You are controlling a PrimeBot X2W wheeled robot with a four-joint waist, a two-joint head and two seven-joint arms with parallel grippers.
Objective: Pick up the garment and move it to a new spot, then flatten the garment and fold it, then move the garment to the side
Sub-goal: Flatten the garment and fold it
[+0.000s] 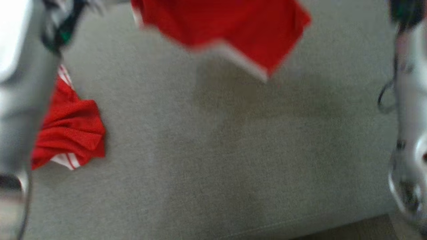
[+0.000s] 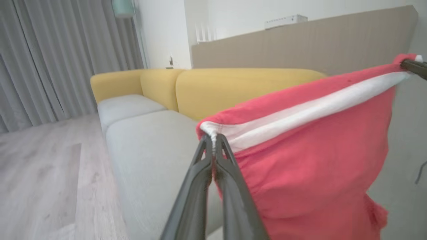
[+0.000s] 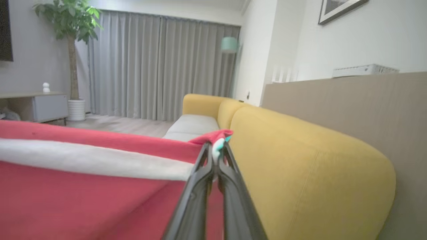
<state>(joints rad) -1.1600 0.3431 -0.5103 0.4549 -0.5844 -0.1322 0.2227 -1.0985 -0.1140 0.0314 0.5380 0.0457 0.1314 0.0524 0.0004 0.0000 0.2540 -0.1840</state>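
A red garment with a white band hangs stretched in the air above the grey seat cushion; the head view is blurred. In the left wrist view my left gripper is shut on one end of the garment, pinching its white band. The tip of my right gripper holds the far end at the upper right of that view. In the right wrist view my right gripper is shut on the other corner of the garment, and the cloth runs off to the left.
A second red piece of clothing with white stripes lies crumpled on the cushion's left part. The sofa's yellow backrest stands behind the seat, with a beige panel beyond it. Wooden floor, curtains and a potted plant lie further off.
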